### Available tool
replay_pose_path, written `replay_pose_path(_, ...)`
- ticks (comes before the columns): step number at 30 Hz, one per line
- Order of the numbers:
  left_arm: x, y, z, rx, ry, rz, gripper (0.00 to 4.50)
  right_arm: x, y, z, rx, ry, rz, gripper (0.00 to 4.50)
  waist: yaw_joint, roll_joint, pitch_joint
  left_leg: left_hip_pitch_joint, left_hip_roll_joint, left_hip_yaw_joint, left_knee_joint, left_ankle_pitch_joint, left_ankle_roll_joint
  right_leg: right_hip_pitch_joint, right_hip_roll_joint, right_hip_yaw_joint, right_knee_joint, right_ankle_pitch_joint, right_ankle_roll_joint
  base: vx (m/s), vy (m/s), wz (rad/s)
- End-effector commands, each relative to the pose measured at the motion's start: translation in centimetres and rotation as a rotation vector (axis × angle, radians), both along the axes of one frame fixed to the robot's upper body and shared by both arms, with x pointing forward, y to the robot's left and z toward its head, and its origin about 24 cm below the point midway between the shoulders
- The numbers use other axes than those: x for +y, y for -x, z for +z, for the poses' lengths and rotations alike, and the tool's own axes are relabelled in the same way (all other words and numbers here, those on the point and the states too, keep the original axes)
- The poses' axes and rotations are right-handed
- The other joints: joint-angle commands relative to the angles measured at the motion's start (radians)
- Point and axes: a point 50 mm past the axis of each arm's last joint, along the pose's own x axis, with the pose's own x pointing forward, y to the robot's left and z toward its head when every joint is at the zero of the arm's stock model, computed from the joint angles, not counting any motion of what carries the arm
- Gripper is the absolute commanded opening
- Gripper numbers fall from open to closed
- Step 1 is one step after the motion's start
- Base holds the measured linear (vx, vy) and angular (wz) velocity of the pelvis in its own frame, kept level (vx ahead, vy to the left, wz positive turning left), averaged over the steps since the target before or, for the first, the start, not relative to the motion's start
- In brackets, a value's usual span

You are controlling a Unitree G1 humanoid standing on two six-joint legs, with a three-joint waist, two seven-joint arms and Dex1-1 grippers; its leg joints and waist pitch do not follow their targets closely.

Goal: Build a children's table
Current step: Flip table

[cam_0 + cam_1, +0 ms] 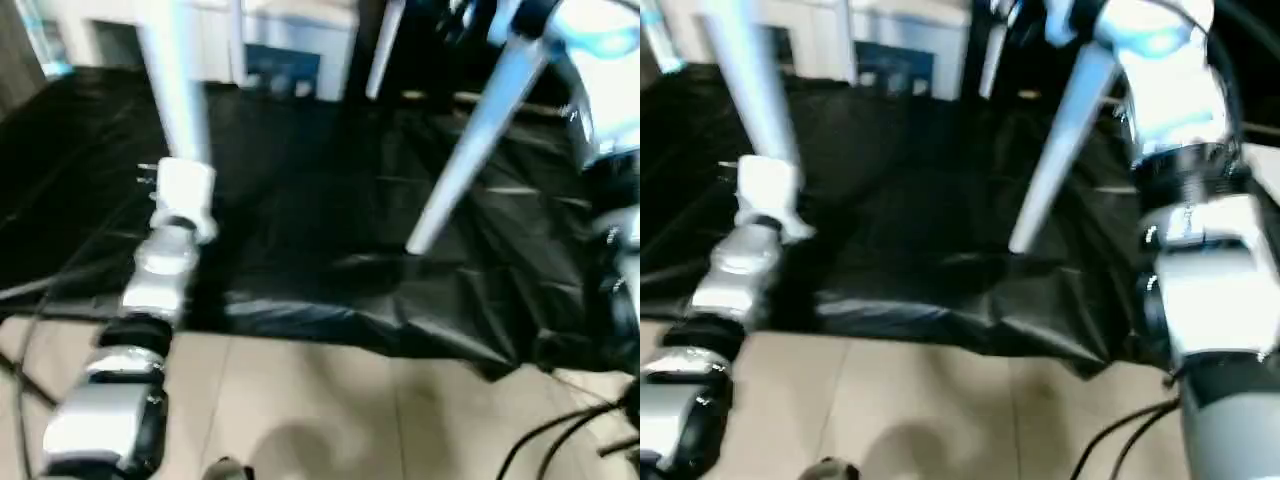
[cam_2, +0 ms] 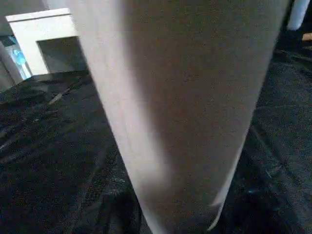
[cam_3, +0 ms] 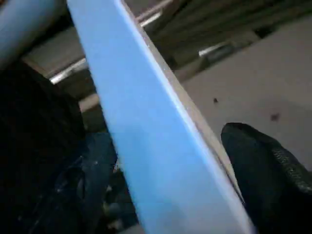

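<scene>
Crinkled black sheeting (image 1: 330, 270) underlies smooth tapered white legs (image 1: 470, 140) (left gripper (image 1: 180, 205) clasps one; right gripper's state unclear).

Black sheet (image 1: 330, 250) over tiled floor (image 1: 330, 410); white cabinet (image 1: 270, 45) behind.

Head views soft with motion blur; glossy black plastic sheet (image 1: 330, 300) shows pale sheen streaks along its creases under overhead room light. Faint shadow on beige tiled floor (image 1: 300, 400). Long white tapered tubular leg (image 2: 185, 112) sits close and defocused, half shaded.
</scene>
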Motion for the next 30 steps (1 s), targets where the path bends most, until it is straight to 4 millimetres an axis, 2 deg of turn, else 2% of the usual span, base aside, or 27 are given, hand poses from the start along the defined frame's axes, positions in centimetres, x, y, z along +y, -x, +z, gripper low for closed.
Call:
replay_pose_path(1,-1.5,0.9,-3.7,0.188,-0.082,-0.070,1.54,2.0,1.7,1.5,-0.040,-0.203,0.209,3.51,-0.007,0.027,-0.056,0.050,0.044,-0.044,-0.093,-0.568,-0.109,0.003,-0.048,0.020,-0.092,-0.317,-0.153,0.000,0.000,0.00)
replay_pose_path(2,-1.5,0.9,-3.6,0.187,-0.091,-0.082,1.54,2.1,1.7,1.2,-0.027,-0.199,0.206,3.51,-0.005,0.034,-0.058,0.058,0.046,-0.048,-0.092,-0.600,-0.127,-0.003,-0.052,0.022,-0.098,-0.360,-0.145,0.000,0.000,0.00)
replay_pose_path(4,-1.5,0.8,-3.5,0.185,-0.099,-0.095,1.54,2.0,1.5,0.8,-0.013,-0.191,0.194,3.51,-0.007,0.032,-0.059,0.061,0.045,-0.050,-0.092,-0.615,-0.135,-0.006,-0.051,0.021,-0.102,-0.357,-0.147,0.000,0.000,0.00)
replay_pose_path(6,-1.5,0.8,-3.5,0.185,-0.101,-0.098,1.54,1.9,1.4,0.7,-0.009,-0.184,0.182,3.51,-0.010,0.034,-0.055,0.066,0.045,-0.053,-0.095,-0.656,-0.141,-0.010,-0.050,0.017,-0.108,-0.385,-0.143,0.000,0.000,0.00)
replay_pose_path(7,-1.6,0.8,-3.5,0.183,-0.106,-0.105,1.54,1.7,1.1,0.7,-0.005,-0.176,0.156,3.51,-0.010,0.037,-0.054,0.068,0.045,-0.054,-0.096,-0.666,-0.143,-0.011,-0.050,0.016,-0.108,-0.391,-0.142,0.000,0.000,0.00)
replay_pose_path(9,-1.8,0.8,-3.4,0.176,-0.111,-0.125,1.54,1.2,0.4,0.7,0.001,-0.165,0.085,3.51,-0.008,0.037,-0.054,0.079,0.045,-0.053,-0.096,-0.695,-0.148,-0.020,-0.049,0.018,-0.112,-0.390,-0.146,0.000,0.000,0.00)
replay_pose_path(11,-1.9,0.7,-3.3,0.169,-0.113,-0.132,1.54,0.7,-0.2,0.8,0.002,-0.139,0.009,3.51,-0.008,0.040,-0.055,0.082,0.045,-0.052,-0.095,-0.703,-0.152,-0.022,-0.047,0.018,-0.111,-0.379,-0.152,0.000,0.000,0.00)
replay_pose_path(12,-1.9,0.7,-3.3,0.168,-0.116,-0.135,1.54,0.6,-0.4,0.8,0.005,-0.136,-0.002,3.77,-0.007,0.040,-0.056,0.083,0.045,-0.051,-0.095,-0.705,-0.151,-0.022,-0.047,0.019,-0.111,-0.367,-0.155,0.000,0.000,0.00)
replay_pose_path(13,-1.9,0.7,-3.3,0.168,-0.116,-0.135,1.54,0.6,-0.4,0.8,0.005,-0.136,-0.002,4.04,-0.006,0.040,-0.056,0.083,0.045,-0.051,-0.096,-0.700,-0.150,-0.022,-0.047,0.020,-0.110,-0.358,-0.157,0.000,0.000,0.00)
replay_pose_path(15,-1.8,0.5,-2.7,0.141,-0.128,-0.150,1.54,0.2,-1.2,1.1,-0.024,-0.040,-0.103,4.04,-0.008,0.041,-0.056,0.079,0.044,-0.048,-0.096,-0.682,-0.153,-0.022,-0.048,0.021,-0.106,-0.328,-0.167,0.000,0.000,0.00)
replay_pose_path(16,-1.8,0.5,-2.5,0.131,-0.131,-0.155,1.54,0.2,-1.4,1.2,-0.034,-0.013,-0.125,4.12,-0.008,0.038,-0.057,0.077,0.043,-0.048,-0.096,-0.678,-0.150,-0.020,-0.048,0.020,-0.106,-0.330,-0.169,0.000,0.000,0.00)
replay_pose_path(17,-1.9,0.4,-2.2,0.119,-0.140,-0.163,1.54,0.1,-1.6,1.5,-0.054,0.009,-0.164,4.12,-0.002,0.038,-0.058,0.081,0.044,-0.044,-0.093,-0.668,-0.144,-0.023,-0.047,0.022,-0.106,-0.320,-0.170,0.000,0.000,0.00)
replay_pose_path(18,-1.9,0.4,-1.9,0.110,-0.146,-0.169,1.54,0.0,-1.8,1.7,-0.072,0.023,-0.196,4.42,0.000,0.039,-0.056,0.082,0.044,-0.045,-0.091,-0.667,-0.142,-0.027,-0.050,0.024,-0.106,-0.325,-0.178,0.000,0.000,0.00)
replay_pose_path(19,-1.9,0.3,-1.8,0.104,-0.149,-0.173,1.54,-0.1,-1.9,1.9,-0.082,0.030,-0.215,4.49,-0.003,0.039,-0.057,0.076,0.044,-0.045,-0.092,-0.656,-0.141,-0.021,-0.049,0.024,-0.102,-0.315,-0.179,0.000,0.000,0.00)
replay_pose_path(20,-1.9,0.3,-1.4,0.088,-0.148,-0.178,1.54,-0.1,-2.0,2.3,-0.114,0.035,-0.246,4.49,-0.005,0.040,-0.056,0.064,0.044,-0.048,-0.096,-0.636,-0.141,-0.013,-0.049,0.023,-0.096,-0.298,-0.175,0.000,0.000,0.00)
replay_pose_path(21,-2.0,0.3,-1.3,0.081,-0.146,-0.181,1.54,-0.1,-2.0,2.5,-0.128,0.037,-0.255,4.49,-0.003,0.038,-0.060,0.065,0.043,-0.043,-0.094,-0.607,-0.135,-0.012,-0.048,0.025,-0.095,-0.260,-0.175,0.000,0.000,0.00)
replay_pose_path(25,-2.2,0.3,-1.0,0.070,-0.150,-0.198,1.54,0.2,-2.1,2.4,-0.184,0.075,-0.270,4.50,0.001,0.033,-0.065,0.055,0.041,-0.034,-0.087,-0.486,-0.099,-0.003,-0.045,0.027,-0.081,-0.135,-0.192,0.000,0.000,0.00)
replay_pose_path(26,-2.3,0.3,-1.0,0.069,-0.150,-0.202,1.54,0.3,-2.1,2.2,-0.195,0.086,-0.267,4.50,0.004,0.033,-0.071,0.050,0.041,-0.031,-0.081,-0.414,-0.084,0.003,-0.045,0.027,-0.074,-0.061,-0.203,0.000,0.000,0.00)
replay_pose_path(27,-2.4,0.3,-0.9,0.066,-0.151,-0.206,1.54,0.5,-2.1,1.8,-0.203,0.105,-0.255,4.50,0.003,0.032,-0.068,0.047,0.040,-0.027,-0.080,-0.384,-0.069,0.004,-0.042,0.026,-0.072,-0.032,-0.211,0.000,0.000,0.00)
replay_pose_path(30,-2.6,0.4,-0.9,0.064,-0.146,-0.214,1.54,0.8,-2.0,1.2,-0.238,0.137,-0.233,4.50,0.003,0.034,-0.062,0.052,0.042,-0.026,-0.082,-0.434,-0.076,0.000,-0.041,0.025,-0.079,-0.115,-0.208,0.000,0.000,0.00)
